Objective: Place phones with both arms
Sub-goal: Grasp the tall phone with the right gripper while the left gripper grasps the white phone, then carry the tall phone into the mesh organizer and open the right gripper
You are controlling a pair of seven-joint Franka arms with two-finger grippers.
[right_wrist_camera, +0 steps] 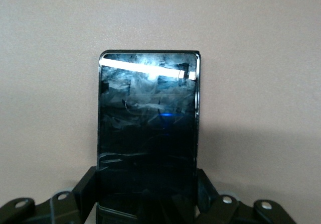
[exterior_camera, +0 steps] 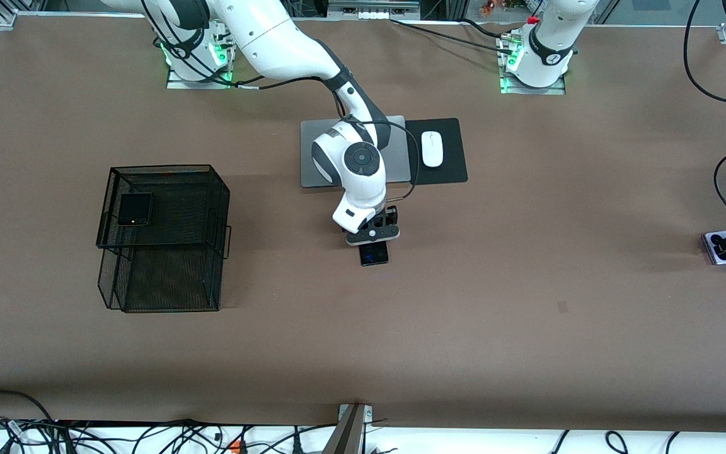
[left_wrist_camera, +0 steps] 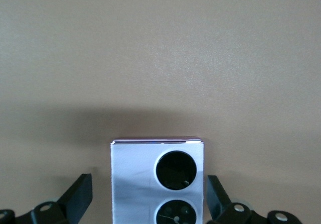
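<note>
No text, label, brand, number or sign can be read anywhere in these views.

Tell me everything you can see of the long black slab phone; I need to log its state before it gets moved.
The slab phone is a slim black rectangle with rounded corners and a glossy glass face, smudged, with a small blue glint near its middle. It lies flat, face up, on the brown table, nearer the front camera than the laptop. The right gripper is shut on one end, a finger at each long edge; the other end shows free.
</note>
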